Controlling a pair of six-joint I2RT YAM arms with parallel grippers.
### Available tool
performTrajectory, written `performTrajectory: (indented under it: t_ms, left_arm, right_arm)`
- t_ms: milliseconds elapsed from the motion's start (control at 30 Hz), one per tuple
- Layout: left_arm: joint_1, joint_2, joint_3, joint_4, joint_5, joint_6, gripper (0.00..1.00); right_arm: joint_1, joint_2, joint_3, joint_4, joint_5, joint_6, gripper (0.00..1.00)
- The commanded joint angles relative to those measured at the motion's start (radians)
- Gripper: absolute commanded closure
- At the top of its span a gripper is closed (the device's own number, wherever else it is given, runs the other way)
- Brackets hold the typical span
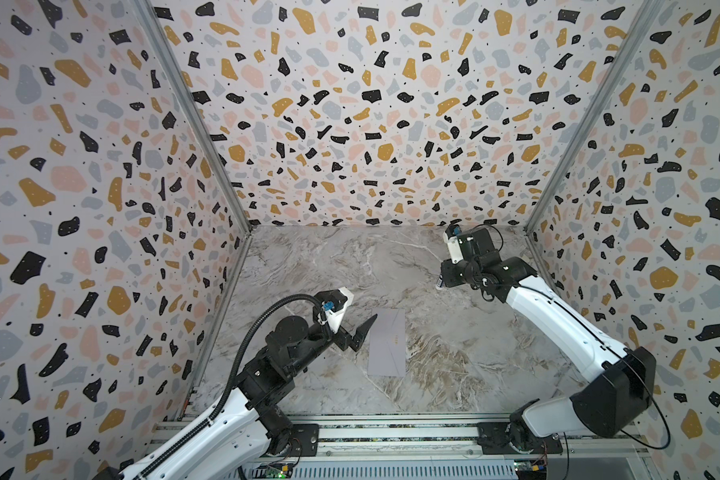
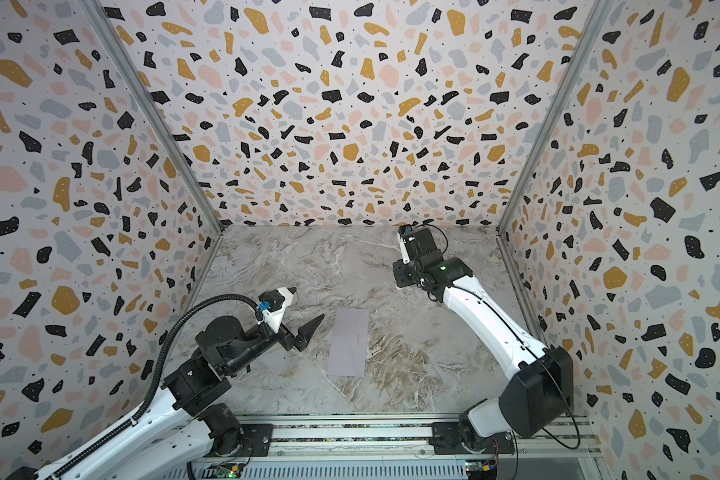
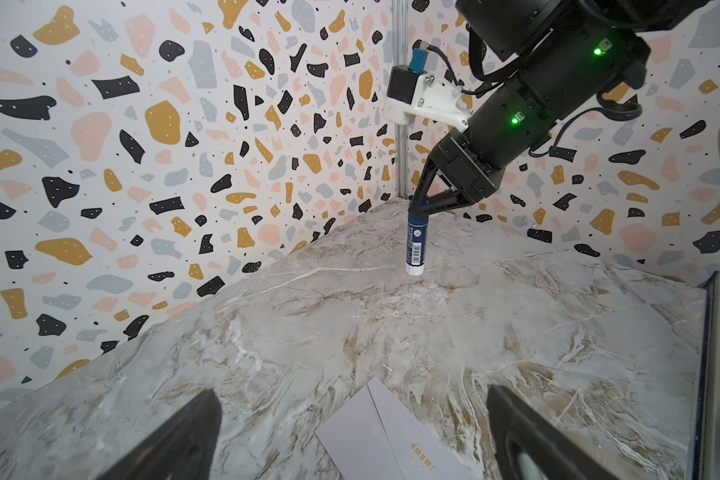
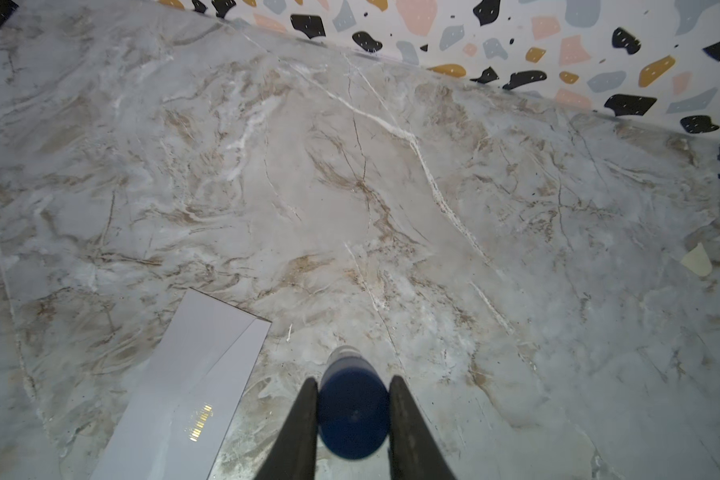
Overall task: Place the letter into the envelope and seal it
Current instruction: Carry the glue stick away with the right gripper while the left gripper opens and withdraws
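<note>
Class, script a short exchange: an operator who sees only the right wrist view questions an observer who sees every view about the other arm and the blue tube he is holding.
Operator: Where is the other arm?
Observer: The left gripper hangs wide open and empty beside the envelope, on its left in both top views.
Operator: How does my tube sit?
Observer: The blue tube hangs upright from the right gripper, white end down.

Envelope (image 1: 387,343) (image 2: 348,343) (image 3: 371,432): plain pale grey-lavender, long rectangle, lying flat on the marble counter (image 1: 454,291), near the centre in both top views. Long axis runs front to back, slightly skewed. Flap (image 4: 233,386) folded down flat with its slanted edge visible; small gold mark (image 4: 198,419) faces up, near one long edge.
</note>
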Motion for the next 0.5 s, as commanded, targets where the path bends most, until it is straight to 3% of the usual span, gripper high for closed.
performTrajectory:
  t_ms: [0,467]
  left_arm:
    - [0.002,-0.006,-0.013,0.029,-0.005,0.003,0.00]
    - [0.003,0.001,-0.013,0.029,0.009,-0.003,0.00]
  right_arm:
    - [-0.037,0.045,0.085,-0.134,-0.043,-0.030,1.00]
    - [-0.103,0.286,0.177,-0.336,-0.090,-0.109,1.00]
